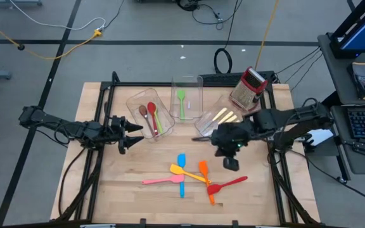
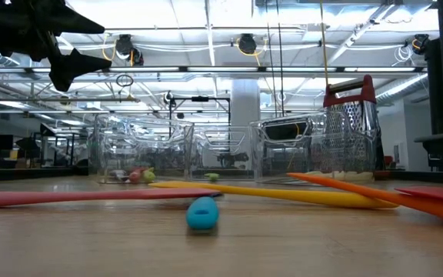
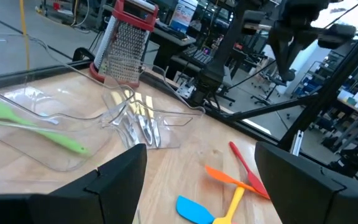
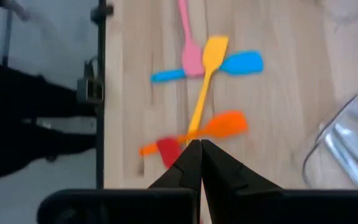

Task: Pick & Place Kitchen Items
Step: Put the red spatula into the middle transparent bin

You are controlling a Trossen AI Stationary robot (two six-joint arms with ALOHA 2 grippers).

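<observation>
Five spatulas lie flat in a loose pile on the wooden table near its front: blue (image 1: 181, 166), yellow (image 1: 184, 171), orange (image 1: 205, 178), pink (image 1: 162, 181) and red (image 1: 228, 184). The yellow one lies across the blue and orange ones. My right gripper (image 1: 230, 164) is shut and empty, pointing down above the red spatula's handle (image 4: 166, 151); its own view shows the shut tips (image 4: 199, 144). My left gripper (image 1: 137, 134) is open and empty, held above the table beside the left clear bin (image 1: 146, 115), which holds red, brown and green spoons.
A middle clear bin (image 1: 186, 88) holds a green spatula (image 1: 181, 101). A right clear bin (image 1: 215, 120) holds cream-handled cutlery (image 3: 143, 118). A red-and-silver box grater (image 1: 249, 87) stands at the far right. Black frame bars run along the table's edges.
</observation>
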